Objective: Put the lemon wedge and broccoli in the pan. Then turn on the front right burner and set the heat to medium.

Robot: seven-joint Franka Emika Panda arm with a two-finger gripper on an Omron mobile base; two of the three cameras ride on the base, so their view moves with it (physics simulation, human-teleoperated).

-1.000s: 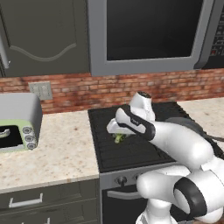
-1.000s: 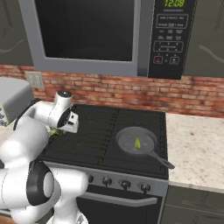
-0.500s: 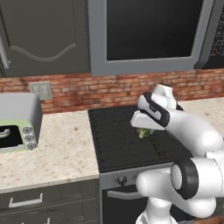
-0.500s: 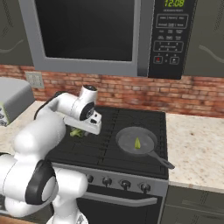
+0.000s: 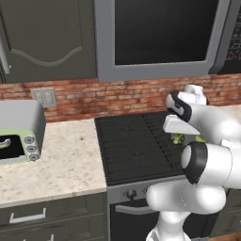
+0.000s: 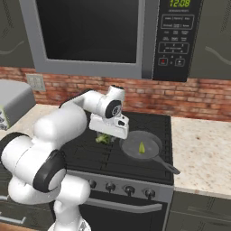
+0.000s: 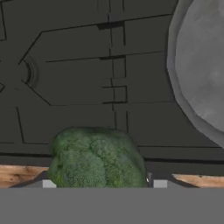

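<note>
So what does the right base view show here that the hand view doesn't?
Right base view alone: the lemon wedge lying inside the pan, the pan's long handle, the stove knobs and the microwave above. Hand view alone: the broccoli seen close, bumpy head toward the camera, above the grate bars. Shared: the broccoli at the gripper, short of the pan, and the black cooktop.

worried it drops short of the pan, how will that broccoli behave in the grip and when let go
The broccoli looks small, so probably light. Its bumpy round head likely gives under the gripper, so it shouldn't slip. Dropped into the pan, it may roll slightly beside the lemon wedge.
</note>
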